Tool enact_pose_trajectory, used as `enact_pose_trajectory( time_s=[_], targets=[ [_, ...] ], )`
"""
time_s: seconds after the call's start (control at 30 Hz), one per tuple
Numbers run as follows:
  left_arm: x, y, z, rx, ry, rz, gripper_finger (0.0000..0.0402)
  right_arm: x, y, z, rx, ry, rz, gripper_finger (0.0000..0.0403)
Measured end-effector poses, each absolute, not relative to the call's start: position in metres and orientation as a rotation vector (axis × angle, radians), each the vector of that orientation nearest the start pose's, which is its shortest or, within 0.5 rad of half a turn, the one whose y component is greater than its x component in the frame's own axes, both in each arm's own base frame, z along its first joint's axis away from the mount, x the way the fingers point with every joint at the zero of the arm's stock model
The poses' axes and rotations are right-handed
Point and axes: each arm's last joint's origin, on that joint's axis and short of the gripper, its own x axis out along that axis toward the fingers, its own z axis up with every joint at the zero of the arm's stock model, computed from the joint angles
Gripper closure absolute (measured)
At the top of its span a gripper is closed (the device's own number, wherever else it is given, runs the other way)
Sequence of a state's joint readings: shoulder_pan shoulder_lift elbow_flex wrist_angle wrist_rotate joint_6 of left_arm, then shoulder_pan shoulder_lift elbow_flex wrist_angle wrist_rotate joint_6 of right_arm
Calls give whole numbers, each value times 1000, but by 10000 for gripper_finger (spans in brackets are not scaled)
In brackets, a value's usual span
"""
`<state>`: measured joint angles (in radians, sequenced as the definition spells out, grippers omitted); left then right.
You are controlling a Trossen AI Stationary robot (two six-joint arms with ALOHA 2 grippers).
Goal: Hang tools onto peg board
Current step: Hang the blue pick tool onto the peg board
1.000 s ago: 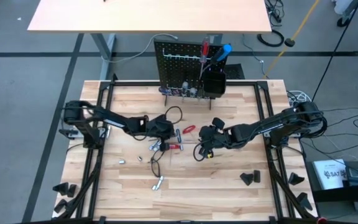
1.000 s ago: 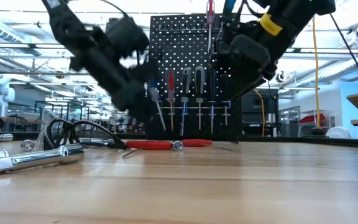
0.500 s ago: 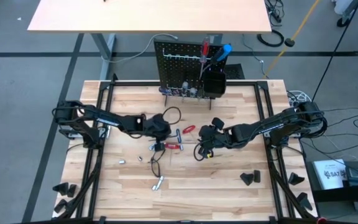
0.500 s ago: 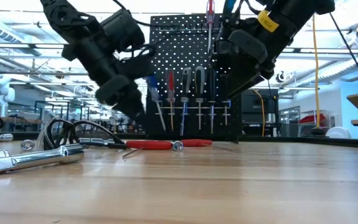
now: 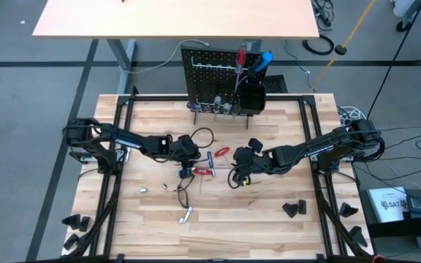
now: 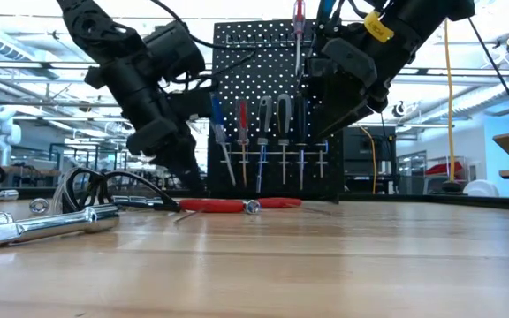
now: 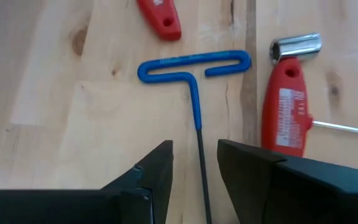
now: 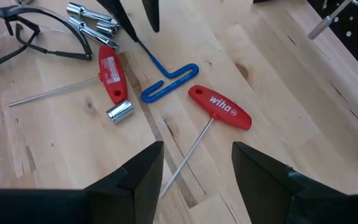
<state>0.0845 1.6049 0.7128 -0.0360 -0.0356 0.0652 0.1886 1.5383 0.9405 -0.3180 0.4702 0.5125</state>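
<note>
1. The high view takes in the whole tabletop [image 5: 269, 234]: the peg board [image 5: 209, 80] stands upright at the middle of the far edge, with a red screwdriver [image 5: 241, 58] and a blue-handled tool [image 5: 263, 60] at its top and a black bin [image 5: 250, 96] on its right side.
2. That view puts the left hand [image 5: 191, 155] and the right hand [image 5: 238, 166] near the tabletop's centre, with loose tools between them, too small there to name.
3. The left wrist view names them: a blue T-handle hex key [image 7: 194, 71] lies flat, its shaft running between the left hand's parted fingers [image 7: 157, 171], which stand narrowly apart and hold nothing. Beside it lies a red T-handle hex key [image 7: 284, 102].
4. The right wrist view alone shows a red T-handle hex key marked "wiha" [image 8: 219, 107] just beside the blue one, plus safety glasses [image 8: 30, 34] and silver sockets [image 8: 92, 18]. The right hand's fingers [image 8: 142, 174] stand apart, empty.
5. Only the low view shows screwdrivers [image 6: 263, 146] hanging in a row on the board, and silver bars [image 6: 47, 225] near the tabletop's edge.
</note>
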Motion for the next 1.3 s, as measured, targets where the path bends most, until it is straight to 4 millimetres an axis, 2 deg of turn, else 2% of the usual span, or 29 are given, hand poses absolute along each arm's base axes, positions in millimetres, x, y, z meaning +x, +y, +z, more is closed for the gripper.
enact_pose_trajectory(
  time_s=[0.17,0.37,0.47,0.7,0.93,1.0,1.13,1.3],
  targets=[
    [289,26,122,35,971,85,267,302,44,205,180,774,-472,218],
    [290,26,116,44,1009,90,270,302,44,205,179,774,-472,218],
    [289,26,115,46,1025,93,292,302,44,205,179,774,-472,218],
    [287,26,105,-17,1072,84,374,302,44,205,179,774,-472,218],
    [293,29,95,-28,1054,100,390,302,45,205,190,774,-470,218],
    [293,27,101,-8,1024,98,396,302,45,205,195,773,-471,218],
    [291,26,129,28,942,81,399,301,45,204,198,780,-476,218],
    [290,25,177,27,739,57,400,301,45,204,218,769,-483,218]
  ],
)
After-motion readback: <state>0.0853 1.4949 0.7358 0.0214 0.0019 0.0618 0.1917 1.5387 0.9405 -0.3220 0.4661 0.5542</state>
